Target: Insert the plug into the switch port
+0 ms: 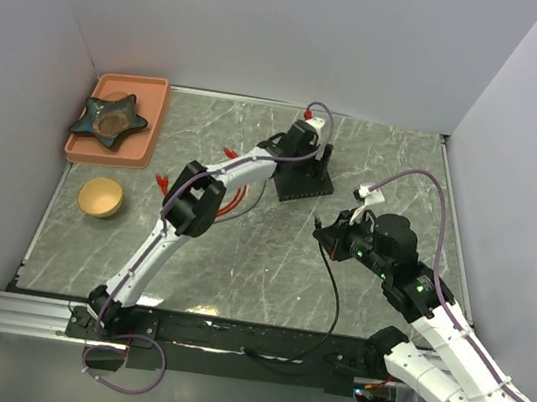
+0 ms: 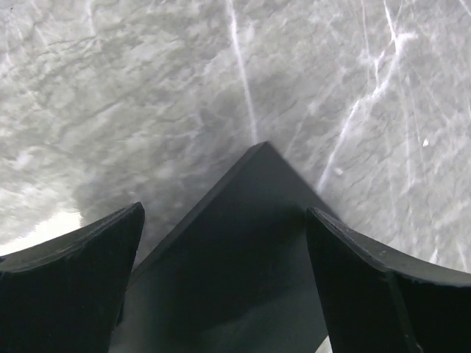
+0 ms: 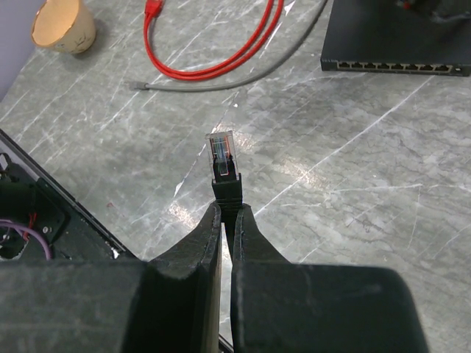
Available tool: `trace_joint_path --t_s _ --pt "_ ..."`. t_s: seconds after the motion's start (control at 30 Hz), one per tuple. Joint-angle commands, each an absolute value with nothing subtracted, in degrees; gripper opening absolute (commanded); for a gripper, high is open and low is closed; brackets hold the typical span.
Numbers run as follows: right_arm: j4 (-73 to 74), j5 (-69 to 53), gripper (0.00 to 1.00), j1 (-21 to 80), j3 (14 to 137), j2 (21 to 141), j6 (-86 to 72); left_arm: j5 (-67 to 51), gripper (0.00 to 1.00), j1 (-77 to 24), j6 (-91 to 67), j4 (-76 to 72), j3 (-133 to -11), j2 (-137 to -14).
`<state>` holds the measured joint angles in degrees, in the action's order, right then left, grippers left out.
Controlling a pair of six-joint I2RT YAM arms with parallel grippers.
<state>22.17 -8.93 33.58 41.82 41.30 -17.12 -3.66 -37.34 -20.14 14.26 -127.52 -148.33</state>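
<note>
Nearest the bases, the right gripper [image 3: 226, 213] is clamped on the plug [image 3: 223, 158]. Its fingers press together on the black boot just behind the clear tip. The plug sticks out past the fingertips above the table [image 3: 353, 191], touching nothing else. In the top view this gripper [image 1: 329, 238] sits right of centre, and the plug's black cable [image 1: 333, 292] trails back toward the near edge.

On the left, at about the same depth, a tan cup [image 1: 100, 196] stands upright on the table.

Farther out, a red cable [image 3: 213, 51] lies in a loop on the table, with a grey cable [image 3: 243, 77] curving just beside it. The grey one's loose end rests on the marble.

Beyond them the switch [image 1: 304, 181] lies flat on the table, well apart from the plug. Its row of ports [image 3: 397, 67] runs along the edge that faces the right gripper, and all of them are unfilled.

The left gripper [image 1: 301, 155] is down over the switch's far part. Its wrist view shows this gripper [image 2: 224, 212] with jaws wide apart and a corner of the switch [image 2: 250, 243] between the two fingers. I cannot tell whether either finger touches the box.

Farthest, in the left corner, an orange tray [image 1: 149, 118] holds a dark star-shaped dish [image 1: 109, 119].
</note>
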Motion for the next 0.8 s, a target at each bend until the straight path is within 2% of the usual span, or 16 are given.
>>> trace_joint_path --t_s 0.0,0.1,0.23,0.4,0.6,0.77 --pt "22.76 -9.05 0.00 33.31 42.54 39.90 -17.49 9.13 0.98 -43.14 -17.06 17.13 -130.68 -148.09" --pt "23.03 -8.70 0.00 33.22 42.28 39.46 -17.40 11.95 0.99 -44.21 -17.22 20.90 -136.65 -152.04" --pt "22.94 -9.05 0.00 33.31 41.75 39.20 -17.75 10.90 0.99 -44.56 -18.63 18.29 -133.60 -151.61" --pt "23.03 -8.96 0.00 33.22 41.84 39.11 -17.49 13.17 0.95 -44.56 -18.19 25.48 -138.33 -153.98" --pt "22.24 -10.02 0.00 33.31 41.31 39.29 -17.93 15.73 0.90 -44.30 -20.47 27.86 -128.17 -148.72" --pt "21.97 -10.99 0.00 33.40 40.78 38.85 -18.37 17.57 0.87 -44.21 -23.20 31.81 -125.16 -148.54"
